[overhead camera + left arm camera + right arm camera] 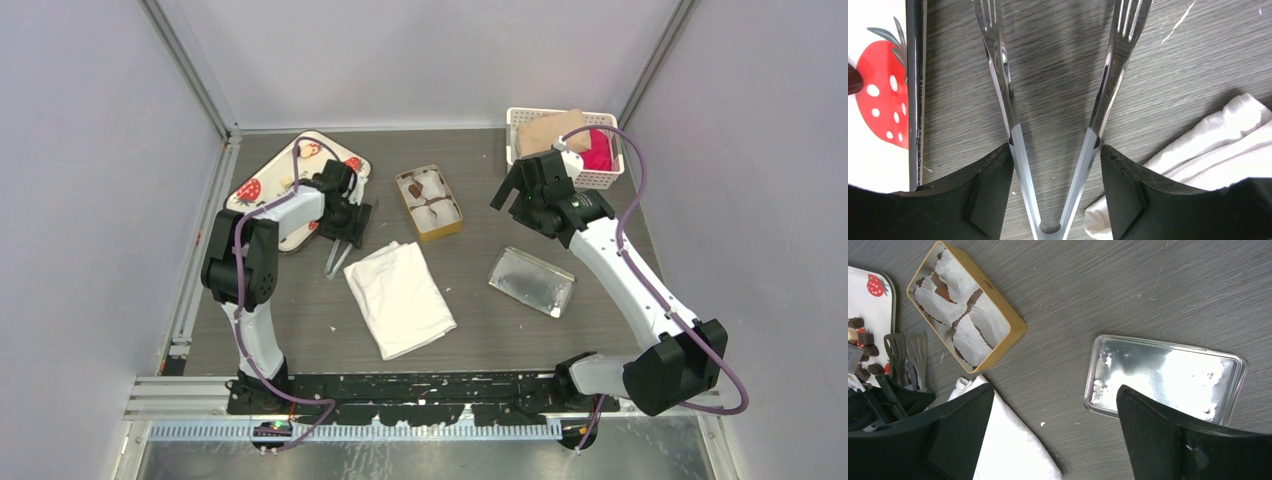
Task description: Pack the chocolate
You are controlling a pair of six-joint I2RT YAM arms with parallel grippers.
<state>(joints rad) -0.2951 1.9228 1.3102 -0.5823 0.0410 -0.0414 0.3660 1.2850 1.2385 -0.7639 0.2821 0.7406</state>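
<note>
Several chocolate lumps (pixel 863 337) lie on the white strawberry-print tray (pixel 262 185); one dark lump (pixel 853 80) shows at the edge of the left wrist view. A brown piece (pixel 413 188) sits in the gold tin (pixel 430 202), which holds white paper cups. My left gripper (pixel 345 228) hangs just right of the tray, its fingertips (pixel 1007 152) bearing on the spread arms of steel tongs (pixel 1008 100) that lie flat on the table. My right gripper (pixel 1055 390) hovers open and empty between the tin (pixel 968 305) and a silver lid (pixel 1168 375).
A folded white cloth (pixel 400 297) lies in front of the tin, close to the tongs' joined end. The silver lid (pixel 531 281) rests at the right. A white basket (pixel 565 145) with pink and tan items stands at the back right. Grey walls enclose the table.
</note>
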